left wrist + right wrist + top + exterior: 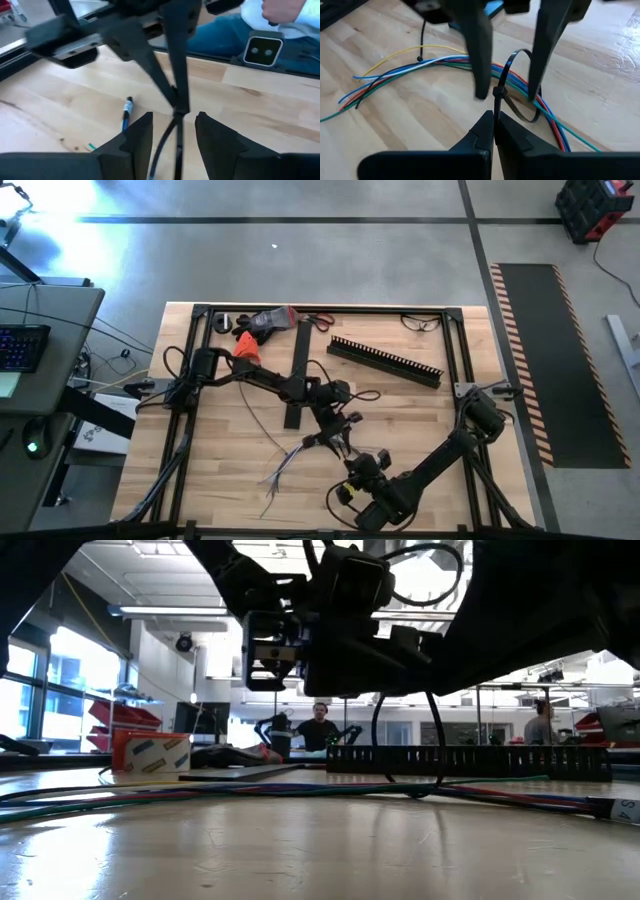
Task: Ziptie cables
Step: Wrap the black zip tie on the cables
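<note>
Clamped tight on a black zip tie (501, 85), our right gripper (493, 117) held the loop around the cables (420, 67) near the worktop (230, 450)'s front edge, while our left gripper (507, 95) straddled the tie, fingers (479, 55) apart.

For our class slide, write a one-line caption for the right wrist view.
Right hand pinches a zip tie looped round the cables; the left hand straddles the loop.

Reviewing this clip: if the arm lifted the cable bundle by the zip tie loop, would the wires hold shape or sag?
Probably sag: the cables are thin and lie in loose curves on the table, their free ends splayed. The zip tie looks looped loosely, so strands might slip. They look light.
</note>
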